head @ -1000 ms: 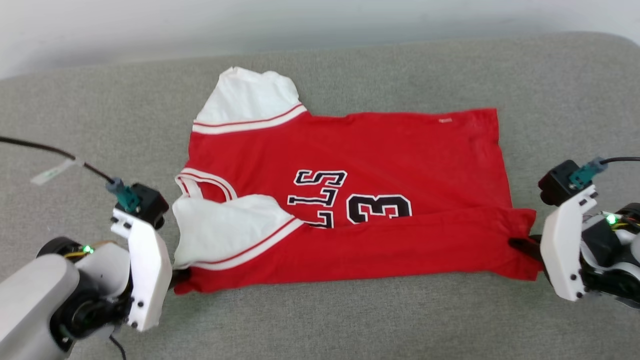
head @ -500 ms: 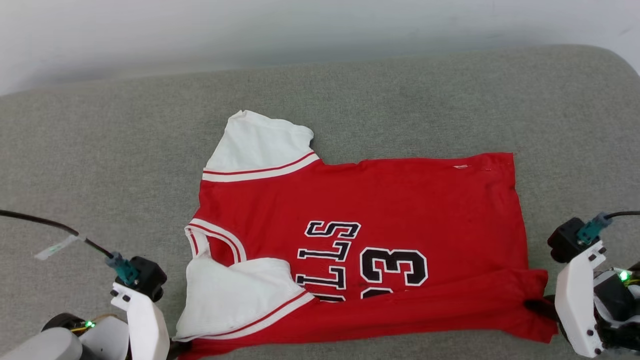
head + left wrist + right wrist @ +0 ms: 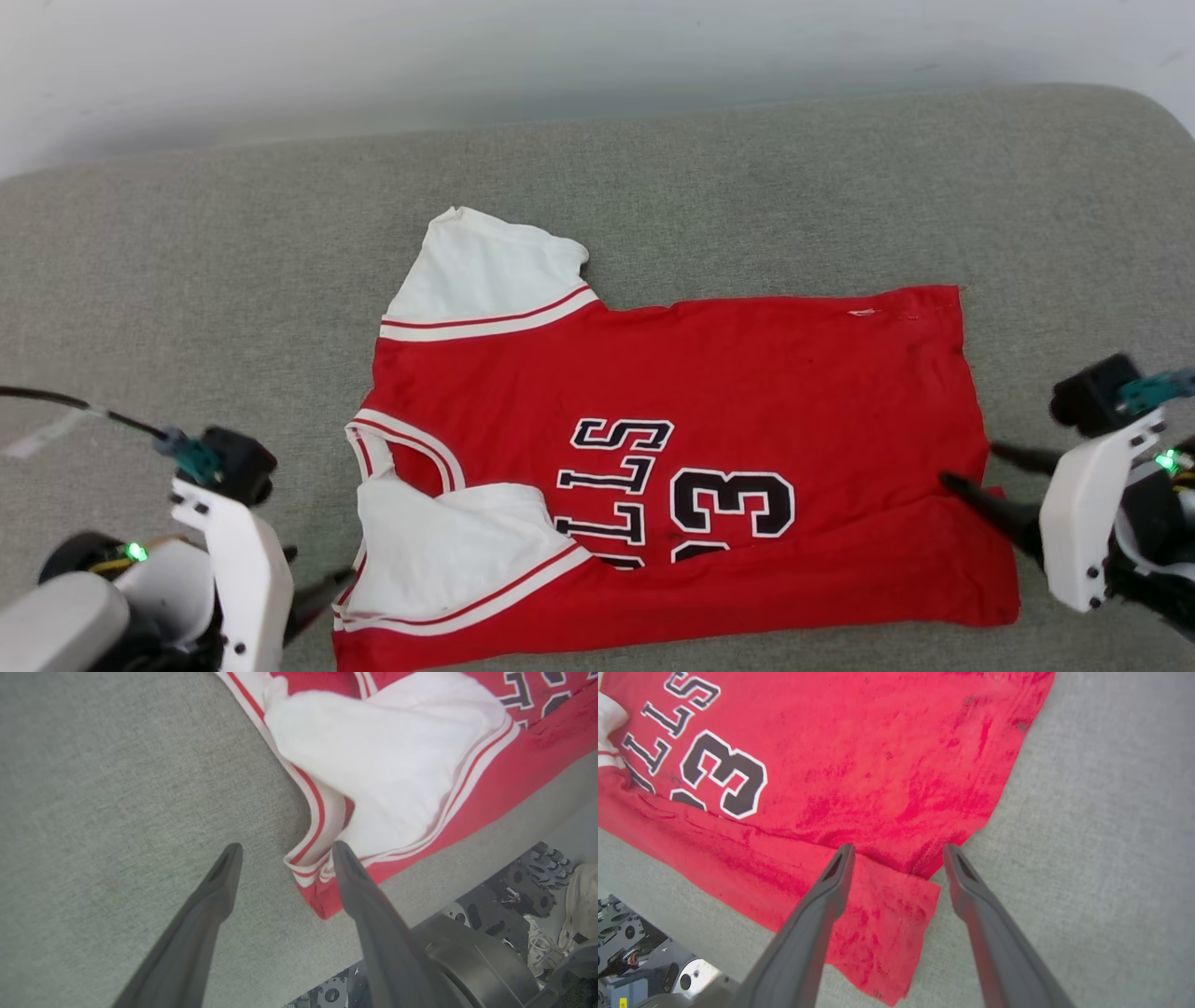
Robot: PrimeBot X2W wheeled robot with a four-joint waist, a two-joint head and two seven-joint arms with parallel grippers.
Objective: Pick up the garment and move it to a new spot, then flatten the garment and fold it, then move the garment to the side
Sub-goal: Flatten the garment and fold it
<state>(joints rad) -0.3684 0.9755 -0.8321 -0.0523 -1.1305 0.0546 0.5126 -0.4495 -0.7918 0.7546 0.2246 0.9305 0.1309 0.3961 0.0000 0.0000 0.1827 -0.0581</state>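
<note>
Head view shows the garment [image 3: 672, 467] spread on the grey cushion [image 3: 653, 187], collar toward the robot's left, its near edge folded up over the bottom of the number. The left gripper [image 3: 313, 579] is released, fingers spread at the near sleeve corner. The right gripper [image 3: 971, 465] is likewise spread over the folded hem corner, grasping nothing.
</note>
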